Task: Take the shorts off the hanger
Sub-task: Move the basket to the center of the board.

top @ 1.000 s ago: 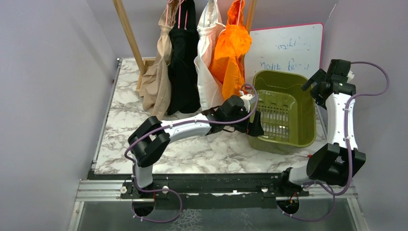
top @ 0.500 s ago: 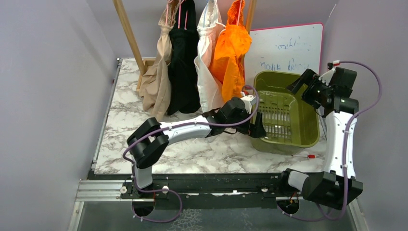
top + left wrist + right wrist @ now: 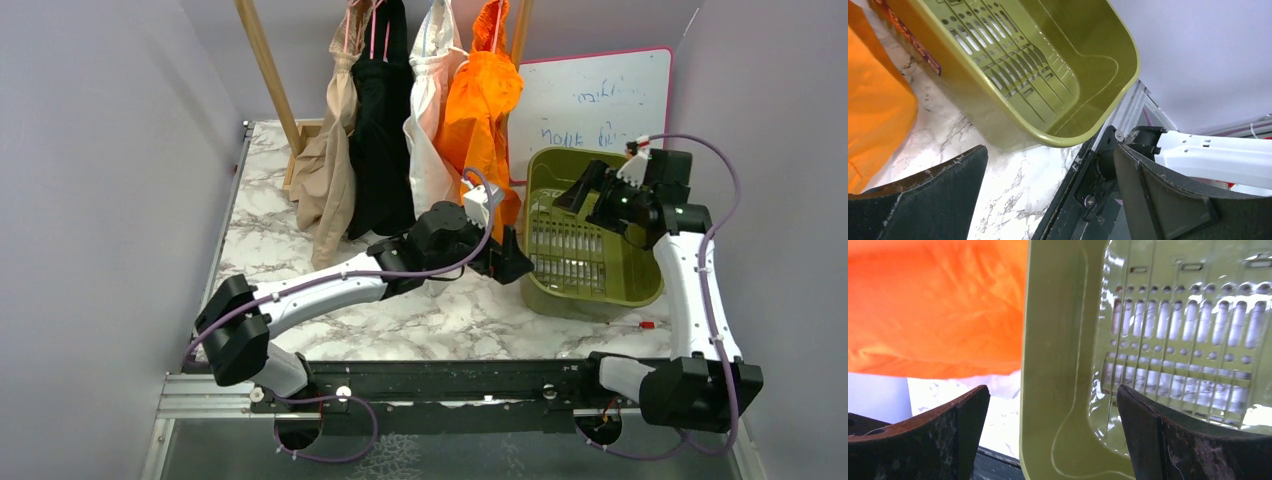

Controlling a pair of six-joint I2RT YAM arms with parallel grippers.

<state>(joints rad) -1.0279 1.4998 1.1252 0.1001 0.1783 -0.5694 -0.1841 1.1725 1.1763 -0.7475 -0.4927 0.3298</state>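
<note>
Four shorts hang from the rack at the back: tan-beige (image 3: 328, 175), black (image 3: 381, 150), cream-white (image 3: 432, 150) and bright orange (image 3: 480, 110). The orange shorts also show in the left wrist view (image 3: 875, 95) and the right wrist view (image 3: 933, 305). My left gripper (image 3: 510, 262) is open and empty, well above the table just below the orange shorts and beside the green basket (image 3: 645, 262). My right gripper (image 3: 585, 190) is open and empty, above the basket's far left rim (image 3: 1048, 365), right of the orange shorts.
The green slotted basket (image 3: 1083, 75) stands at the table's right. A whiteboard (image 3: 600, 100) leans on the back wall behind it. A wooden rack post (image 3: 268, 70) rises at the back left. The marble table's front edge (image 3: 400, 355) meets a black rail.
My left arm has risen and its gripper has moved left and slightly back toward the orange shorts. My right gripper has swung left from the right wall to over the basket.
</note>
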